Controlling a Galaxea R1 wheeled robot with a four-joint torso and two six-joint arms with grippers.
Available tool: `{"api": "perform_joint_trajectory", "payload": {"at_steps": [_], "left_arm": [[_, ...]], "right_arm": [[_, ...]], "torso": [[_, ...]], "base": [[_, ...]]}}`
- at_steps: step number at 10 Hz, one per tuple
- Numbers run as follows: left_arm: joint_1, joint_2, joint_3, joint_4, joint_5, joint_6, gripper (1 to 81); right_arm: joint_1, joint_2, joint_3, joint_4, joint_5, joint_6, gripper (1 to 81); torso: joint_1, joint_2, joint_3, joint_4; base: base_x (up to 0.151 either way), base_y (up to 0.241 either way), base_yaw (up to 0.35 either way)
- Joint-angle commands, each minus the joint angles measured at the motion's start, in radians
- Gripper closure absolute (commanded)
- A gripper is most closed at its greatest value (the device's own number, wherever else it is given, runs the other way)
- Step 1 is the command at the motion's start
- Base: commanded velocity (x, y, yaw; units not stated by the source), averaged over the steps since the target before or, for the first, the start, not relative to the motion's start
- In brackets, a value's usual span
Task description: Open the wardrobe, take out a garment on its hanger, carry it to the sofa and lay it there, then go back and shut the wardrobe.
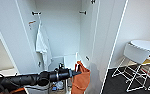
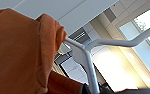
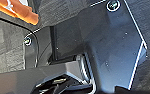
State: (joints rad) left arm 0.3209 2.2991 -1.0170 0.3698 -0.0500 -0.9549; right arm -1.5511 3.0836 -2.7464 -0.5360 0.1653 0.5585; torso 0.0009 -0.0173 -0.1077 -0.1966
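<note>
Head view: open wardrobe (image 1: 63,30), white shirt (image 1: 42,45) hanging, chairs (image 1: 133,57) beside.

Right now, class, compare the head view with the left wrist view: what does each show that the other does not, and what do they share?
Head view alone: the open wardrobe with black hooks, a white shirt hanging at its left side, the left arm reaching in, and a white chair by a round table on the right.

Left wrist view alone: the white hanger close up, plus a ceiling and bright windows behind it.

Shared: the orange garment, bunched beside the hanger in the wrist view.
</note>
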Motion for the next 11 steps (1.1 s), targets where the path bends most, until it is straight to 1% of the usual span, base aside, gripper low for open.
{"api": "perform_joint_trajectory", "payload": {"at_steps": [1,11], "left_arm": [[-0.165,-0.007,0.038,0.032,-0.140,0.015,81.1],[-0.162,-0.010,0.074,0.055,-0.148,0.022,81.1]], "right_arm": [[0.033,0.005,0.004,-0.006,-0.038,-0.002,1.0],[0.025,0.009,0.005,-0.012,-0.040,-0.006,1.0]], "torso": [[0.000,0.000,0.000,0.000],[0.000,0.000,0.000,0.000]], "base": [[0.000,0.000,-0.191],[0.000,0.000,-0.206]]}}
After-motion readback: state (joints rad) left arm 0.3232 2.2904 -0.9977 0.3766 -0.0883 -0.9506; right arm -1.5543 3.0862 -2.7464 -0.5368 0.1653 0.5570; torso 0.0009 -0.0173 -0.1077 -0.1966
